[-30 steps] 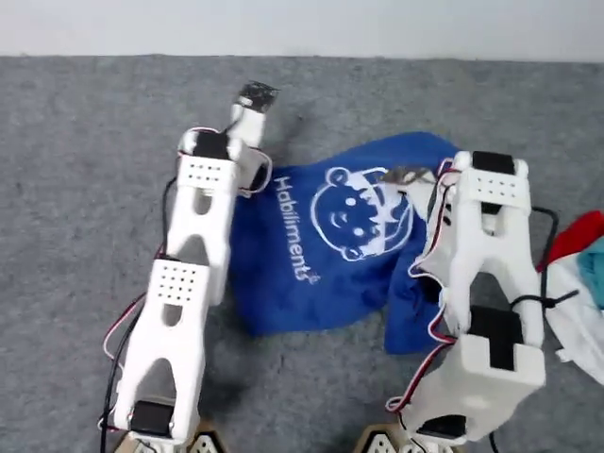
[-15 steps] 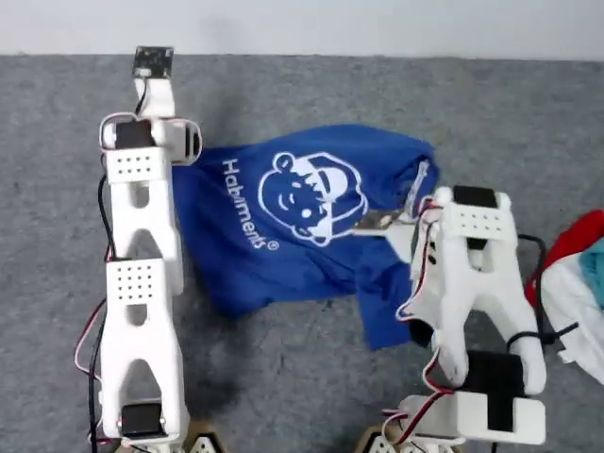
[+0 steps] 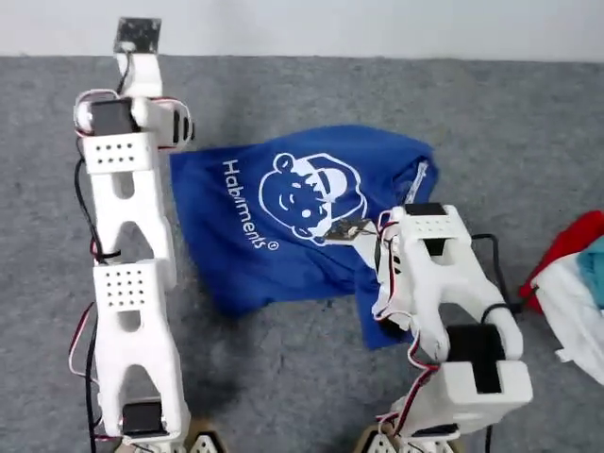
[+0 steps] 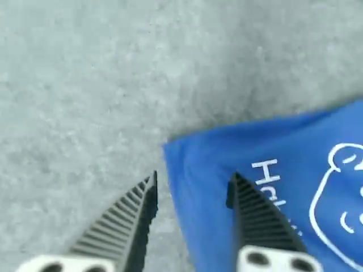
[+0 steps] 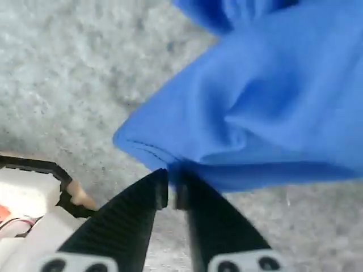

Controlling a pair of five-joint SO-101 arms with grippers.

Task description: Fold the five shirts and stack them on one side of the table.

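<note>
The blue shirt (image 3: 255, 217) lay face up near the middle of the grey worktop (image 3: 491, 113), its printed front mostly spread out. Its 5 o'clock part was bunched and doubled over under the right arm. The left hand (image 4: 193, 180) hung well above the shirt's 10 o'clock corner with its jaws apart. One jaw stood over the blue cloth and the other over bare worktop, so the corner edge ran between them without being gripped. The right hand (image 5: 172, 182) was on the shirt's 4 o'clock side, its jaws drawn nearly together on a rolled edge of the blue cloth, which it appeared to be pinching. At the 3 o'clock edge of the high view lay a loose heap of other shirts (image 3: 578, 278), red, teal and white, crumpled and not stacked; how many were in it could not be told. As a judgement, the task was at an early stage. The blue shirt was only being laid flat, no fold had been made in it, and no tidy stack stood anywhere in the high view. Smoothing the bunched 5 o'clock part, folding this shirt, and then folding and stacking the heap all seemed left to do.
</note>
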